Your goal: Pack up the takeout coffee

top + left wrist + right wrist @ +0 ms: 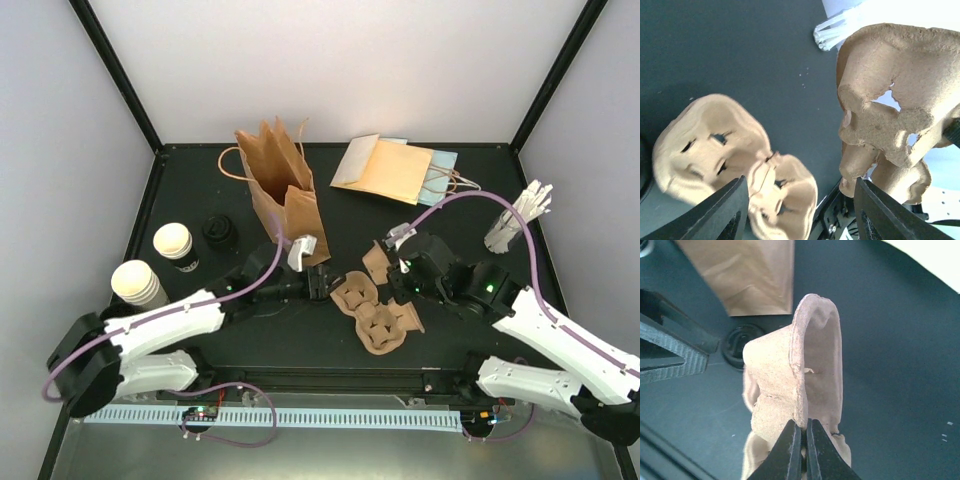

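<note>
Two cream paper cups stand at the far left, one [172, 244] with a black sleeve and one [138, 283] nearer the front. Neither gripper is near them. My right gripper [393, 268] is shut on the edge of a brown pulp carrier piece [377, 262] and holds it upright above the table; its jaws [804, 434] pinch the rim of that piece [790, 375]. My left gripper [325, 285] is open and empty [800, 205], just left of a carrier [354, 292] lying flat on the table [715, 145]. The held piece [900, 95] hangs at the right of the left wrist view.
A brown paper bag [275, 185] stands behind the left gripper. Black lids [220, 232] lie beside the cups. Another pulp carrier [388, 326] lies toward the front. Flat paper bags [395, 168] are at the back, white stirrers [522, 218] at the right.
</note>
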`<state>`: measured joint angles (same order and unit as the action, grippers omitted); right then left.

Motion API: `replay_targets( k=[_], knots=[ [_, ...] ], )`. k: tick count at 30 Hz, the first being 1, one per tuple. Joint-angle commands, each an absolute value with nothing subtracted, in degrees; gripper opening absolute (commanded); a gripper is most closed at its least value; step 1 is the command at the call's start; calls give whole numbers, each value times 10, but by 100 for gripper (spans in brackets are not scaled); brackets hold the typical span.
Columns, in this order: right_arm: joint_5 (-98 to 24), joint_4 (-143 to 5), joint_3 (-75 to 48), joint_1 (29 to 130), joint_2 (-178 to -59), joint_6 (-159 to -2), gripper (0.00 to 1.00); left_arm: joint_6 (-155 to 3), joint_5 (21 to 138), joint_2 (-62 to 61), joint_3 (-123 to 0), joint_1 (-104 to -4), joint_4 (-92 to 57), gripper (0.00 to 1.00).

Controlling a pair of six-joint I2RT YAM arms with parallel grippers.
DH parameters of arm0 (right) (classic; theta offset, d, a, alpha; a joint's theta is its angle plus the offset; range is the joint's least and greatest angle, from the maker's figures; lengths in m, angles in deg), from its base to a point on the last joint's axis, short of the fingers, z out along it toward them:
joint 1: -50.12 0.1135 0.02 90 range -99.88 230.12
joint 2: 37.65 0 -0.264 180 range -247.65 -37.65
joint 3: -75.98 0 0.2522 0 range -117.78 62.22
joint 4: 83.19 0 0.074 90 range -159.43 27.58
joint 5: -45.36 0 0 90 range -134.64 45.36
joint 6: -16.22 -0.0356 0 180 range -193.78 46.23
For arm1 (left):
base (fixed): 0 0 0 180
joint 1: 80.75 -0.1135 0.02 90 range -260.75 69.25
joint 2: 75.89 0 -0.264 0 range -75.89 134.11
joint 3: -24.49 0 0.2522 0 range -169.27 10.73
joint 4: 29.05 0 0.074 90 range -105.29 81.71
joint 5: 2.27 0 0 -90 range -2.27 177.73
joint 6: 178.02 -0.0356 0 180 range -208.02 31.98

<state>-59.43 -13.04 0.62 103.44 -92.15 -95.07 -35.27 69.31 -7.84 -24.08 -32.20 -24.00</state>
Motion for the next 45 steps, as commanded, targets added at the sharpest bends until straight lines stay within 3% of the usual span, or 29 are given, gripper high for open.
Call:
replay_targets(
  k=[1, 7, 17, 29, 33, 39, 45],
  knots=[
    [-521, -174, 6, 1060, -927, -941, 4, -373, 725, -161, -214, -317, -135, 60],
    [-504, -219, 12, 1139, -941, -944, 4, -389, 771, -274, -203, -318, 2, 61],
    [-591, -266, 0, 1260, -1059, -971, 4, -421, 895, -423, -247, -346, 237, 64],
    [-626, -303, -79, 1272, -1217, -966, 5, -421, 904, -438, -250, -382, 273, 64],
    [-626, -305, -98, 1275, -1253, -966, 10, -423, 907, -438, -247, -386, 279, 64],
    [-630, -305, -99, 1276, -1254, -961, 36, -424, 904, -439, -237, -389, 270, 63],
    [-648, -287, -84, 1275, -1219, -970, 40, -427, 902, -436, -232, -390, 264, 63]
  ],
)
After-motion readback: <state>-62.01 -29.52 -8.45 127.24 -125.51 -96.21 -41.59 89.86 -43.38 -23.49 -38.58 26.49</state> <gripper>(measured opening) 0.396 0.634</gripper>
